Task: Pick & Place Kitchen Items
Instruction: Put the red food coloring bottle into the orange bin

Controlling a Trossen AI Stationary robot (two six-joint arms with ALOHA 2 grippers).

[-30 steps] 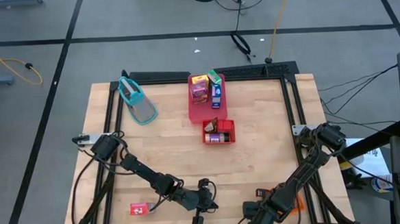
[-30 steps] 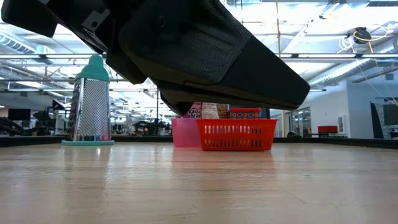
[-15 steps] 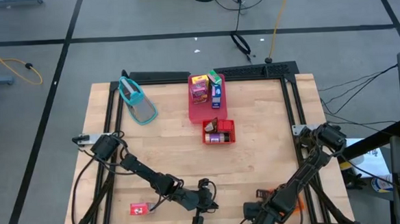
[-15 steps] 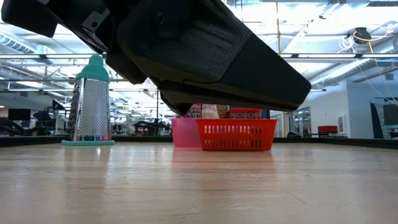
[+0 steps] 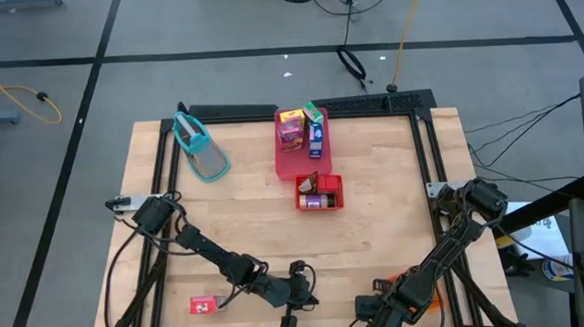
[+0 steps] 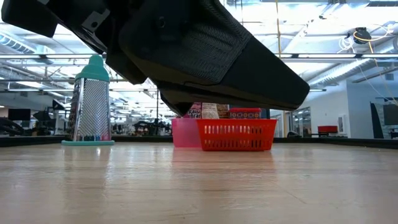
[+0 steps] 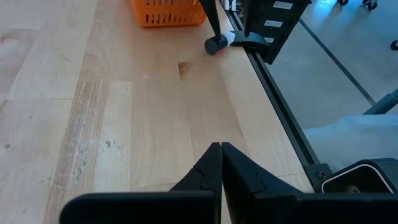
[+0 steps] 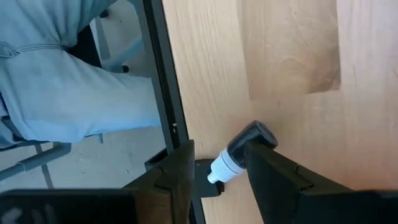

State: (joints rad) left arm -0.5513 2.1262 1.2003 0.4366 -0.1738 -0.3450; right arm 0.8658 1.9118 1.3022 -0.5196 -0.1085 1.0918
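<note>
A small bottle (image 8: 239, 154) with a dark body and white cap lies on its side on the wood at the table's near edge, beside the black rail. My right gripper (image 8: 219, 149) stands over it, open, one finger on either side. My left gripper (image 7: 221, 155) is shut and empty near the middle of the near edge, pointing toward the bottle (image 7: 217, 43). A red carton (image 5: 202, 305) lies at the near left. More cartons stand in the pink tray (image 5: 290, 164). The red basket (image 5: 319, 193) holds small items. My right gripper comes at the bottle from above, slanting down. One finger (image 8: 270, 171) is right beside the bottle's dark body end (image 8: 254, 137); I cannot tell whether it touches. The other finger stands apart from the white end. The bottle rests on the table.
An orange bin (image 7: 166, 12) stands at the near right, just beyond the bottle. A metal grater with a teal handle (image 5: 201, 148) stands at the far left. A black frame rail (image 8: 165, 93) runs along the near edge, and a person's light-blue trouser leg (image 8: 62, 81) is beyond it.
</note>
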